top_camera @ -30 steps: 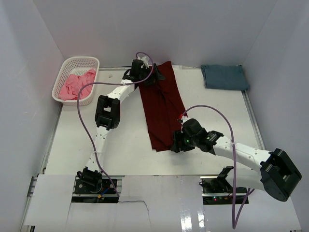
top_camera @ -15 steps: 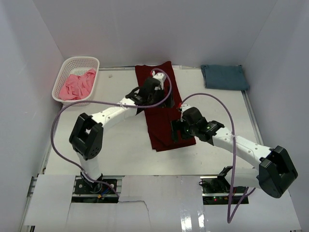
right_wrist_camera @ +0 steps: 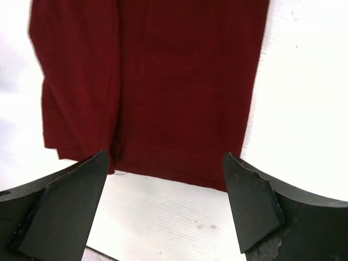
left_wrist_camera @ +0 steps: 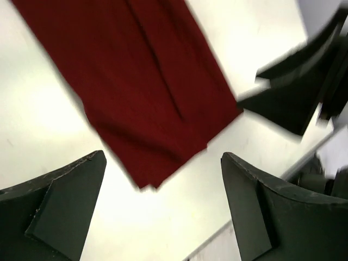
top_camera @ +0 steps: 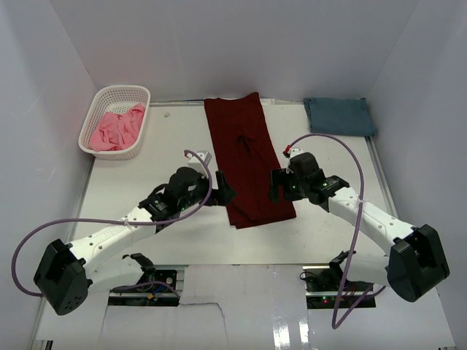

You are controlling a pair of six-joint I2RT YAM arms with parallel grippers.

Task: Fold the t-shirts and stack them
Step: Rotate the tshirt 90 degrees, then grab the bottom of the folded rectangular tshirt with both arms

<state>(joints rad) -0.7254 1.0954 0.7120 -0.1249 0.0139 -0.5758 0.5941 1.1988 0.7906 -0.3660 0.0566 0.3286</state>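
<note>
The dark maroon t-shirt (top_camera: 244, 153) lies flat on the table as a long narrow strip, running from the back wall toward me. It fills the upper part of the left wrist view (left_wrist_camera: 136, 81) and of the right wrist view (right_wrist_camera: 157, 81). My left gripper (top_camera: 222, 191) hovers open just left of the strip's near end, nothing between its fingers (left_wrist_camera: 163, 206). At the strip's right edge my right gripper (top_camera: 277, 186) also stands open and empty above the near hem (right_wrist_camera: 166, 201). A folded slate-blue t-shirt (top_camera: 339, 117) rests at the back right. A crumpled pink t-shirt (top_camera: 117, 127) lies in the basket.
The white lattice basket (top_camera: 120, 90) stands at the back left against the wall. White walls close in the table on three sides. The right arm's dark wrist (left_wrist_camera: 296, 98) shows at the right of the left wrist view. Purple cables loop from both arms.
My left arm has drawn back from the strip's far end to beside its near end. My right gripper has opened wide, let go of the near hem and shifted toward the right edge.
</note>
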